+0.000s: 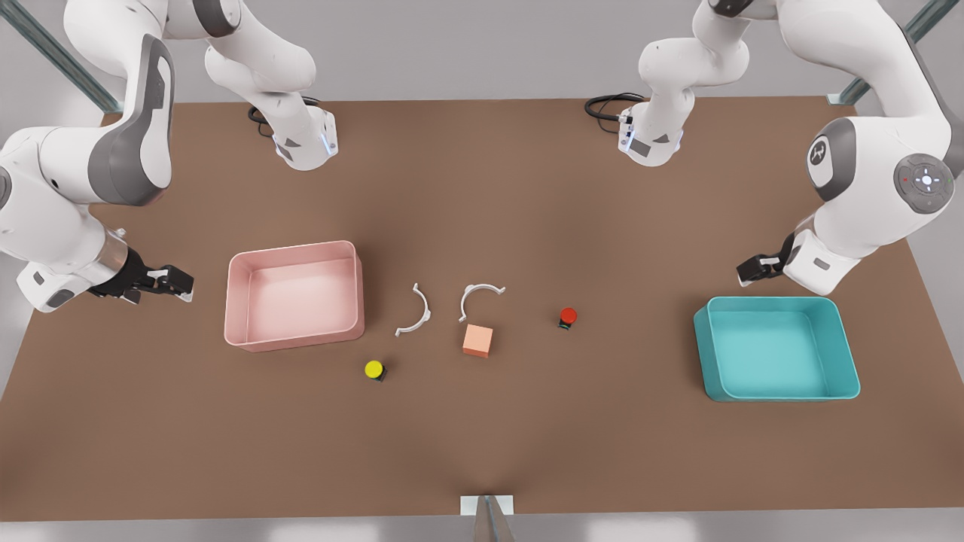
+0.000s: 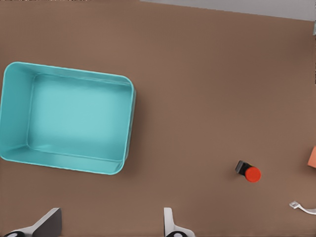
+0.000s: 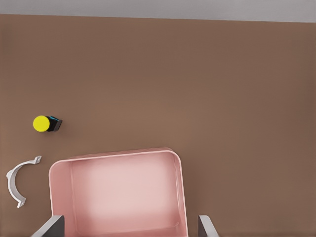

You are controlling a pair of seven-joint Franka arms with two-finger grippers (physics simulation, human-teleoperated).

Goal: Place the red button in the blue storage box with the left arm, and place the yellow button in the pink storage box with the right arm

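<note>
The red button (image 1: 568, 316) (image 2: 252, 173) stands on the brown table right of centre in the front view. Farther toward the front view's right lies the blue storage box (image 1: 768, 299) (image 2: 74, 71), holding nothing. My left gripper (image 1: 747, 271) (image 2: 109, 224) hovers open just behind that box's far left corner. The yellow button (image 1: 374, 369) (image 3: 43, 123) sits near the pink storage box (image 1: 294, 248) (image 3: 118, 154), off its front right corner. My right gripper (image 1: 177, 284) (image 3: 129, 226) is open, beside the pink box on the front view's left.
An orange cube (image 1: 477, 340) rests between the two buttons. Two white curved clips (image 1: 416, 312) (image 1: 476, 295) lie just behind it. Both arm bases (image 1: 305, 147) (image 1: 651, 143) stand at the table's back edge.
</note>
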